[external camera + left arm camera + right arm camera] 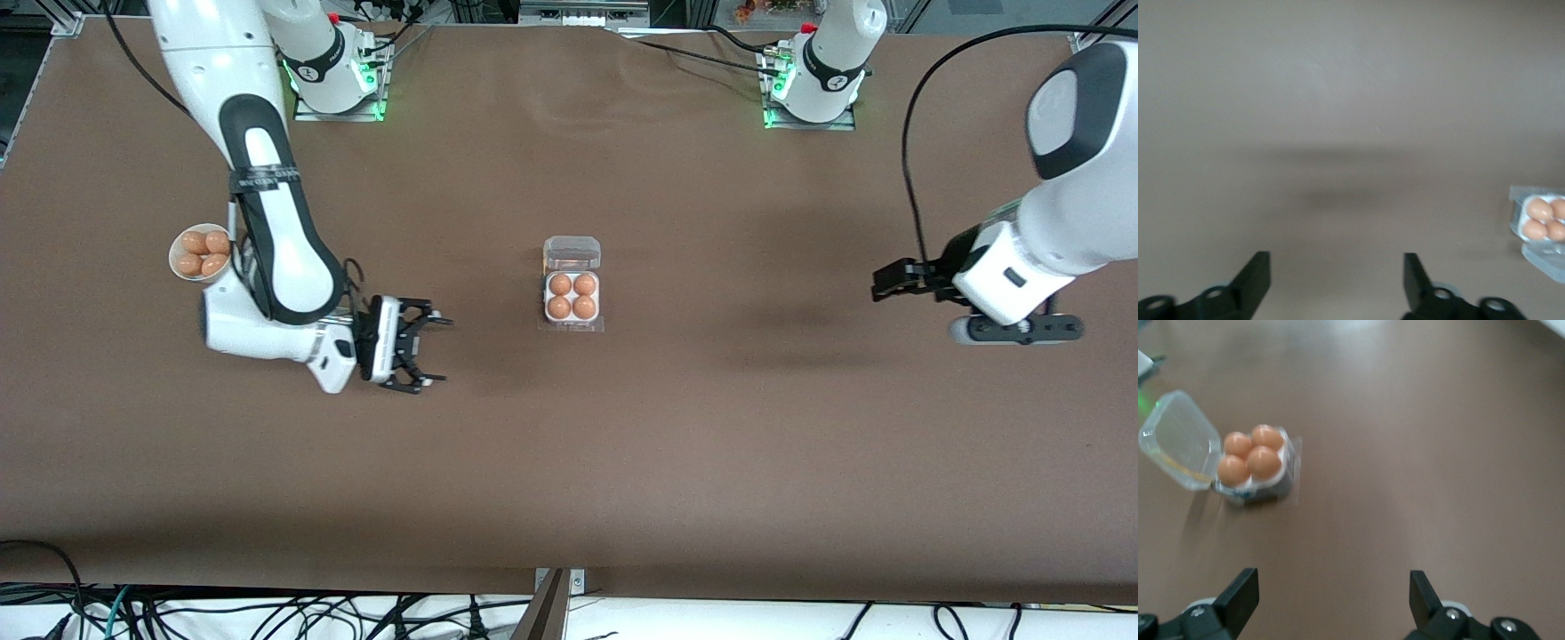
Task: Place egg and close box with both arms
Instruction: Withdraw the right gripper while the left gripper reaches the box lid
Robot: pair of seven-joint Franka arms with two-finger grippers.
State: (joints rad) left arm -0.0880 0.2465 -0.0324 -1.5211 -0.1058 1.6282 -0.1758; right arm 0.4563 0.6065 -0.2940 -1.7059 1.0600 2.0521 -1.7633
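At table centre: square white egg carton, clear hinged lid up, four smooth orange-brown eggs inside. At 9 o'clock, right gripper spread, empty; at 3 o'clock, left gripper spread, empty. Round white bowl holds eggs.

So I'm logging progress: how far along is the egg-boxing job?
Done: the box holds four eggs. Nothing is in hand: the right gripper and left gripper hang open over bare table. Left: the clear lid is not yet shut.
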